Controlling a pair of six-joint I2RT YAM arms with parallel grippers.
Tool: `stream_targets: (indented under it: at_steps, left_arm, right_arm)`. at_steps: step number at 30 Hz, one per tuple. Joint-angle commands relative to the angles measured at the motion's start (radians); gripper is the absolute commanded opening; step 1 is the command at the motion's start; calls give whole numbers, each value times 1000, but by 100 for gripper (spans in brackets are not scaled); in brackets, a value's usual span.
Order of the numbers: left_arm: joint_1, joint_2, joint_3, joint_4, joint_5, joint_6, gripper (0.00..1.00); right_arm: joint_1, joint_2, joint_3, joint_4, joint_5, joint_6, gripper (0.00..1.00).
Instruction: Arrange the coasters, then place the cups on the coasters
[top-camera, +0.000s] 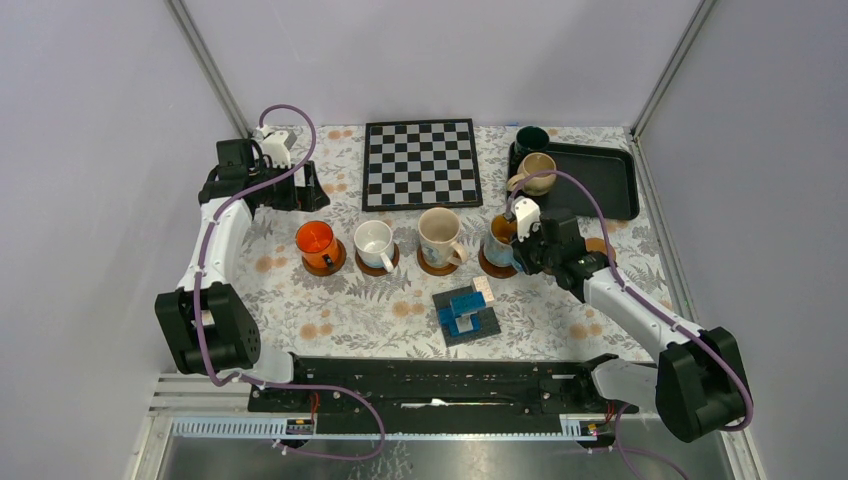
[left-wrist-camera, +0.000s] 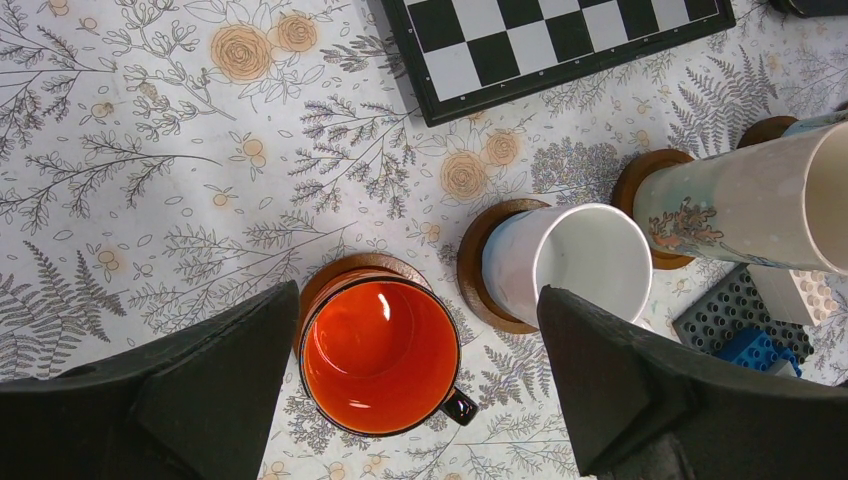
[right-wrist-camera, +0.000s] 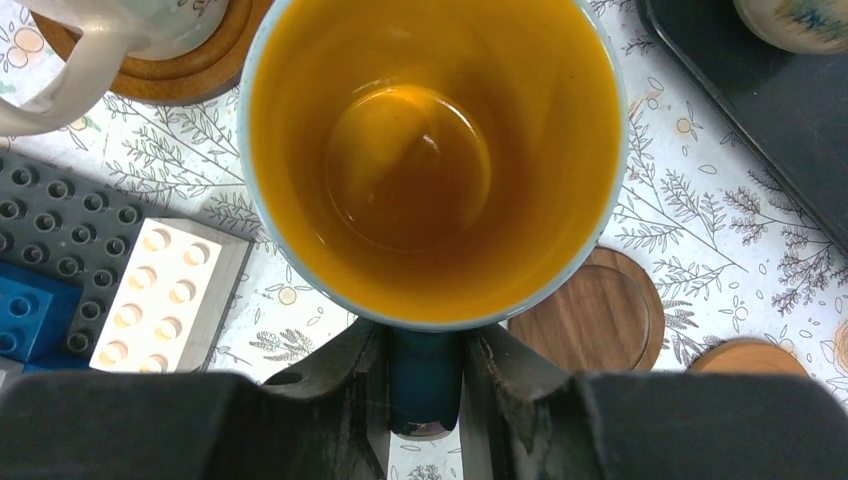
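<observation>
Four cups stand in a row on brown coasters: orange cup (top-camera: 316, 243), white cup (top-camera: 374, 243), patterned cream cup (top-camera: 438, 236) and blue cup (top-camera: 499, 240). My right gripper (right-wrist-camera: 425, 350) is shut on the handle of the blue cup (right-wrist-camera: 430, 150), whose inside is yellow-orange. An empty coaster (right-wrist-camera: 600, 315) lies just right of it, and the edge of another coaster (right-wrist-camera: 745, 355) shows beyond. My left gripper (left-wrist-camera: 418, 292) hangs open above the orange cup (left-wrist-camera: 380, 355), touching nothing. A beige cup (top-camera: 538, 170) and a dark green cup (top-camera: 530, 140) stand in the black tray (top-camera: 600, 180).
A chessboard (top-camera: 421, 162) lies behind the row of cups. A stack of toy bricks on a grey plate (top-camera: 466, 310) sits in front of the row, close to the blue cup. The cloth is floral.
</observation>
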Motion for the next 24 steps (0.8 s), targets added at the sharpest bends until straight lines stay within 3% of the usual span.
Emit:
stream_targets:
  at_steps: [1, 17, 20, 24]
  left_arm:
    - [-4, -37, 7, 41, -5, -3, 99]
    - [-3, -25, 21, 42, -19, 4, 99]
    - [-3, -20, 27, 42, -19, 2, 99]
    - [-3, -18, 27, 41, -20, 2, 99]
  right_arm:
    - [11, -12, 13, 177, 10, 33, 0]
    - [12, -3, -55, 205, 35, 53, 0]
    - [11, -5, -59, 191, 32, 53, 9]
    - [11, -25, -63, 174, 36, 41, 9]
